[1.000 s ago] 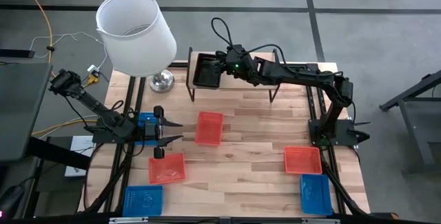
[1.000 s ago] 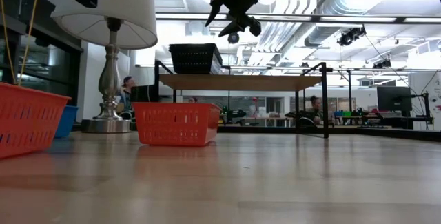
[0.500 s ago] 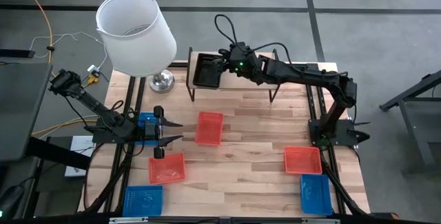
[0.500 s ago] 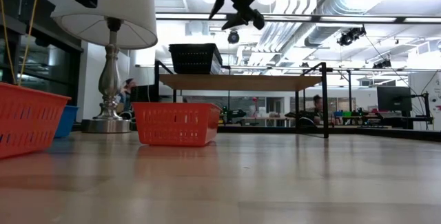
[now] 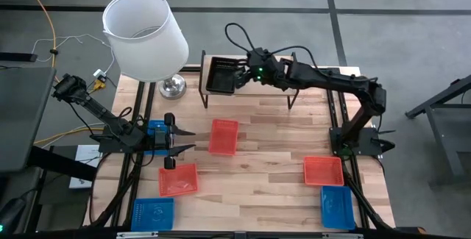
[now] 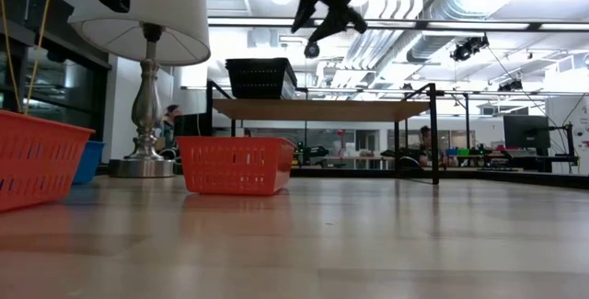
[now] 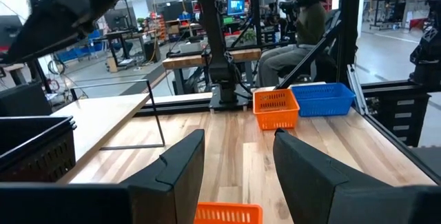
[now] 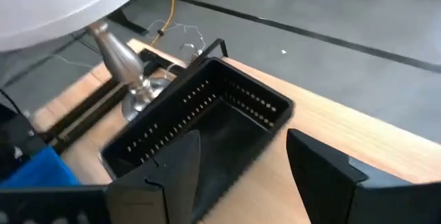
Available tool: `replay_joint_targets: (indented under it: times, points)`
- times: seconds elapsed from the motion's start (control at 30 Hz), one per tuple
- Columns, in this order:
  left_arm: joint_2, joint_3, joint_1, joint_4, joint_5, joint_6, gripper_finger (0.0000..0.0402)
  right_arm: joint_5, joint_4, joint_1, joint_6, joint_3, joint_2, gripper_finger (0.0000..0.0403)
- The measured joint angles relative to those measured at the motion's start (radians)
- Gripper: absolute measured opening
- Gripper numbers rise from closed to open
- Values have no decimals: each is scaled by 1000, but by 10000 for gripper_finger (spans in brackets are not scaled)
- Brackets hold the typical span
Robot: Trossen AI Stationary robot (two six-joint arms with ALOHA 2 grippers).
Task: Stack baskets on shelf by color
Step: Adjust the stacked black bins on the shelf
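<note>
A black plastic mesh basket (image 5: 220, 75) sits on the left end of the low shelf with a light wooden top and thin black legs (image 5: 316, 73), which stands at the far edge of the pale plank tabletop (image 5: 265, 151). From the low view the same basket (image 6: 261, 77) rests squarely on the shelf top (image 6: 322, 109).

The right end effector (image 5: 241, 78) hangs just beside the black basket's right rim, raised above the shelf; in the low view it (image 6: 308, 9) is clearly higher than the basket and apart from it. Its fingers (image 8: 320, 165) stand partly open with nothing between them, and the right wrist view looks down past them into the empty black basket (image 8: 207, 124).

The left end effector (image 5: 180, 142) waits over the left part of the tabletop, its fingers (image 7: 179, 172) parted and released, gripping nothing.

The other baskets lie on the tabletop. A red-orange mesh basket (image 5: 224, 136) sits near the middle, just in front of the left end effector. Another red-orange basket (image 5: 178, 179) lies nearer the front left, with a blue basket (image 5: 152, 213) at the front left corner. On the right side a third red-orange basket (image 5: 324, 170) lies next to a second blue basket (image 5: 337, 207).

A white-shaded lamp with a silver base (image 5: 146, 37) stands at the far left corner, beside the shelf.
</note>
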Motion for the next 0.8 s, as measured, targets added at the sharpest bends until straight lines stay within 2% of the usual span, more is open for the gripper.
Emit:
replay_joint_targets:
  times: [0.17, 0.4, 0.6, 0.8]
  points:
    - [0, 0, 0, 0, -1, -18, 161, 103, -134, 30, -46, 0, -62, 204]
    - [0, 0, 0, 0, -4, -18, 161, 253, -378, 94, -12, -30, -137, 204]
    - [0, 0, 0, 0, -4, -18, 161, 285, -430, 120, 52, -216, -257, 204]
    - [0, 0, 1, 1, -4, -15, 161, 276, -364, 137, 113, -439, -482, 204]
